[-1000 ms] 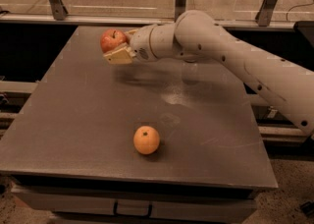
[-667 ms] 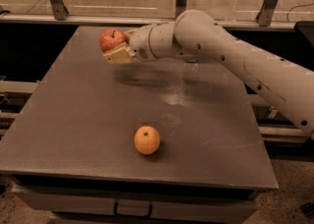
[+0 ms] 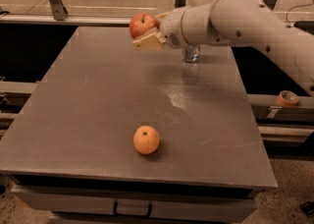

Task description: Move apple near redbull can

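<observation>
My gripper (image 3: 145, 32) is shut on the red apple (image 3: 141, 24) and holds it in the air above the far middle of the grey table (image 3: 88, 100). The apple's stem points up. The redbull can (image 3: 191, 54) stands on the table just right of the gripper; only its lower part shows, the rest is hidden behind my white arm (image 3: 235, 16). The apple hangs a short way left of the can and above it.
A plain orange fruit (image 3: 146, 139) lies on the table near the front edge. A roll of tape (image 3: 287, 98) sits on a rail off the table's right side. A metal railing runs behind the table.
My gripper has carried the apple to the right and a little up, from the far left of the table toward the can, which now shows below my arm.
</observation>
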Available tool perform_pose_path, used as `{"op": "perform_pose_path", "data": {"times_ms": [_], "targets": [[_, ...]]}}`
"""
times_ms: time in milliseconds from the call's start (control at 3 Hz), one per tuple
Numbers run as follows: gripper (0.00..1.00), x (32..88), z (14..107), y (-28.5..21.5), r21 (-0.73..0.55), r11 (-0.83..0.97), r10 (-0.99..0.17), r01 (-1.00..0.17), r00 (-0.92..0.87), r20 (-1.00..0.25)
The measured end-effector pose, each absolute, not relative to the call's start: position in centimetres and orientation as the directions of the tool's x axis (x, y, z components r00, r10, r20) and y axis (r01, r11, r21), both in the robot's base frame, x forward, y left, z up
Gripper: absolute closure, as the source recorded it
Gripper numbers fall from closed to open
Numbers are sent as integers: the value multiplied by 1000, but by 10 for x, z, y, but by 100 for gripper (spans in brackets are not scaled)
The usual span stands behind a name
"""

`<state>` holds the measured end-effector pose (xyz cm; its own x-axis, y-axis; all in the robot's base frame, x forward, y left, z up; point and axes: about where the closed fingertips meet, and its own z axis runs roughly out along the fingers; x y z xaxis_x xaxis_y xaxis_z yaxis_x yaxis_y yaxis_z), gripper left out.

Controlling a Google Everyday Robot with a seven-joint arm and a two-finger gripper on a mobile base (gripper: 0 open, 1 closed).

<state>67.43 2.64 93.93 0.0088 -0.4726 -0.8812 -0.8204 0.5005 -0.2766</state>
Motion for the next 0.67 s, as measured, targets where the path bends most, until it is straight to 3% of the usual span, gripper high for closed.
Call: {"op": "perform_pose_path", "data": {"times_ms": [667], "targets": [[100,622,993,-32,-336,523,-544,-783,-3,-839]]}}
